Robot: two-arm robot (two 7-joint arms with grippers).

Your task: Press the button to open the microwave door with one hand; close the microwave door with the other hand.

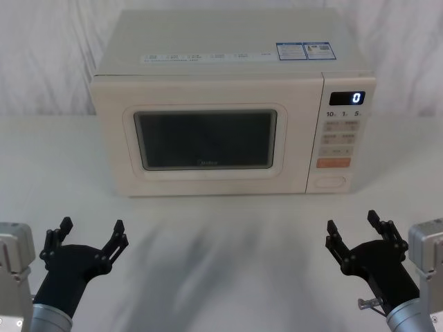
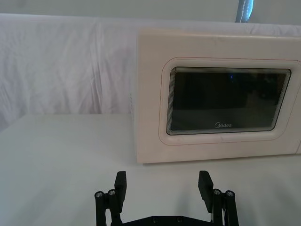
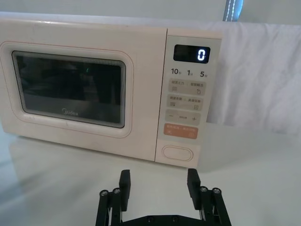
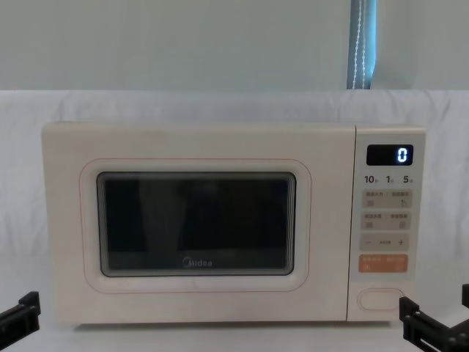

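While both sets of fingers hang wide and empty, bring right gripper (image 1: 356, 232) forward; press one fingertip flat on button (image 3: 178, 153), below orange key (image 3: 180, 131). Leave door (image 1: 205, 140) for left gripper (image 1: 91, 233).

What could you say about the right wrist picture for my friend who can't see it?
A cream box-shaped microwave sits shut on a white table, its display showing 0. Its large blank cream pill-shaped button lies just ahead of the black right gripper, whose fingers are open and touch nothing.
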